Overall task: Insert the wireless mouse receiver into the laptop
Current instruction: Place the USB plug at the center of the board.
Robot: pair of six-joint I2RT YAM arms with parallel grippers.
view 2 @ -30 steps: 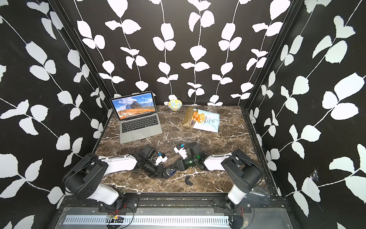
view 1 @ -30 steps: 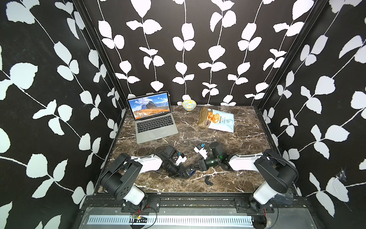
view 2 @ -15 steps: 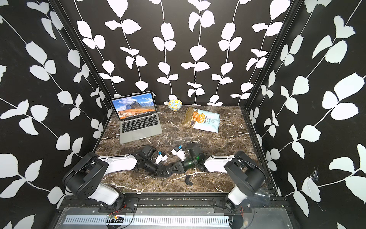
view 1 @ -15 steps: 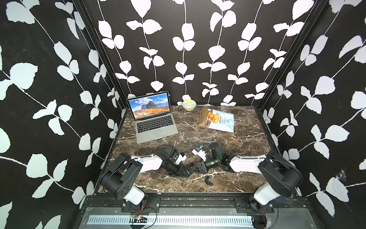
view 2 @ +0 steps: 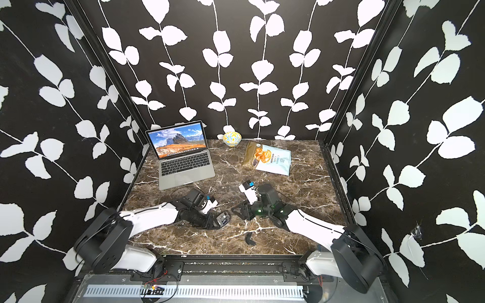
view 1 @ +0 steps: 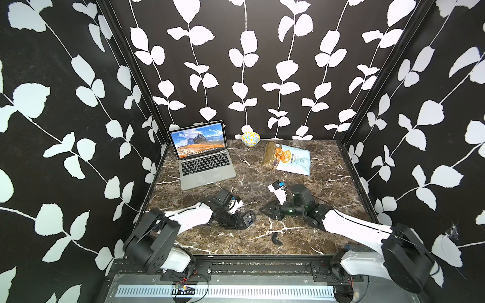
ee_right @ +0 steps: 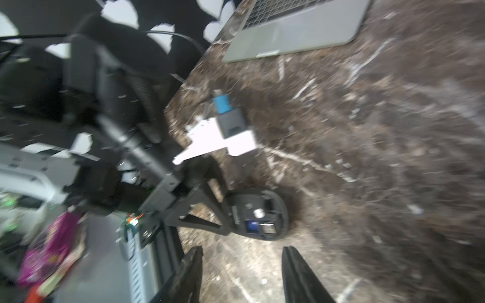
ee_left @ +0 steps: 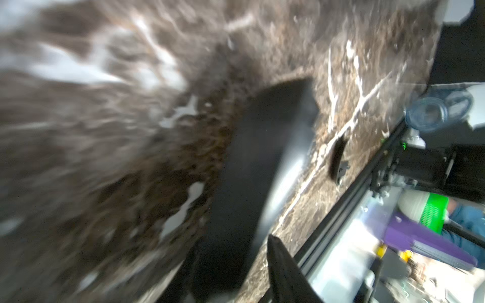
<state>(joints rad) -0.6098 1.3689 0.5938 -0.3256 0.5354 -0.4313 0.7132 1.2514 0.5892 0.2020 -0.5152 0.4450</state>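
Observation:
The black wireless mouse (view 1: 248, 218) is held on its side just above the marble, with my left gripper (view 1: 240, 223) shut on it. In the right wrist view the mouse's (ee_right: 258, 213) open underside faces me, and a small blue and silver part (ee_right: 253, 226) sits inside it. I cannot tell whether that part is the receiver. My right gripper (ee_right: 241, 254) is open and empty, a short way right of the mouse (view 2: 223, 218). The open laptop (view 1: 204, 160) stands at the back left. In the left wrist view the mouse (ee_left: 262, 157) is a dark blur.
A small curved black cover piece (view 1: 276, 239) lies near the front edge of the table. A chips bag (view 1: 287, 160) lies at the back right and a patterned bowl (view 1: 250, 138) stands against the back wall. Black leaf-patterned walls close in three sides.
My right gripper has drawn back from the mouse to the right and its jaws have spread wider. The left arm and the mouse have shifted and turned a little.

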